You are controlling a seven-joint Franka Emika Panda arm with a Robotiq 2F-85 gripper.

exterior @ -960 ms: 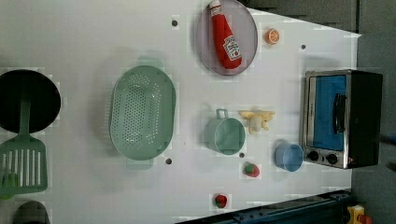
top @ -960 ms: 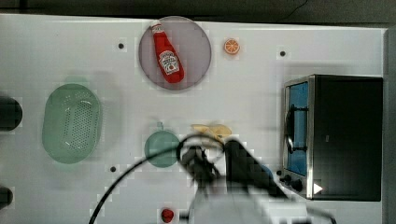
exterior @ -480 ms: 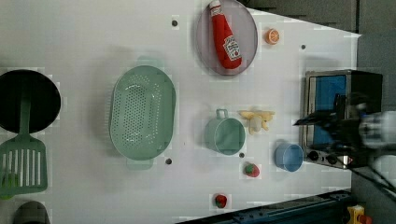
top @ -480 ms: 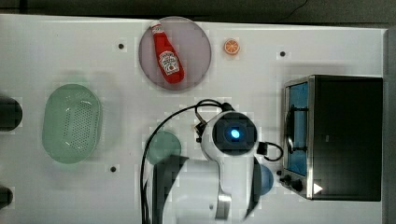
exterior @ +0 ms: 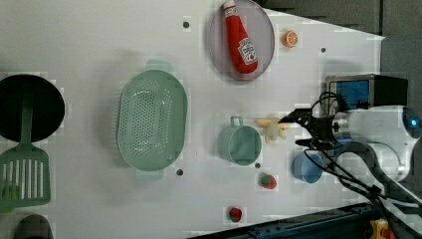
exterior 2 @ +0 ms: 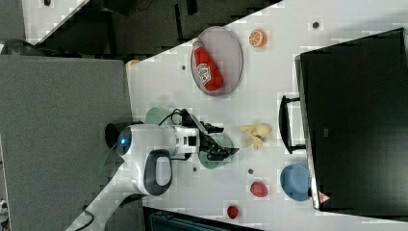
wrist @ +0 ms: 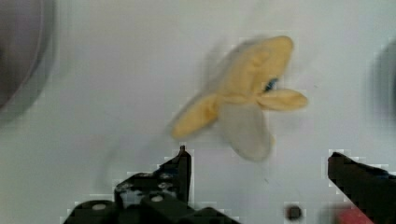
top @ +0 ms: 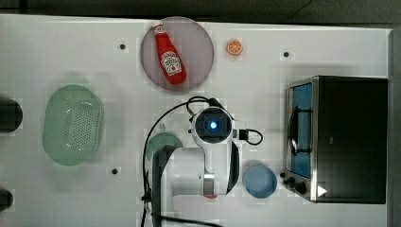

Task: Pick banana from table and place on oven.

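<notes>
- Gripper (exterior: 297, 128) black, two-fingered, spread wide, grasping nothing, hovering just beside pale yellow peeled toy banana (exterior: 272, 129).
- Banana flat on white table (exterior: 99, 40), apart from black-topped toaster oven (top: 350, 139).

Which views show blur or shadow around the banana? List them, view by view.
Wrist view: the banana is soft with smeared edges, and the table shows soft shadows. Left view: the banana looks blocky beside the open gripper. Right view: the banana casts little shadow.

Banana (exterior: 272, 129) lies on the table (exterior: 89, 40) between cup (exterior: 241, 144) and oven (exterior: 366, 89)
</notes>
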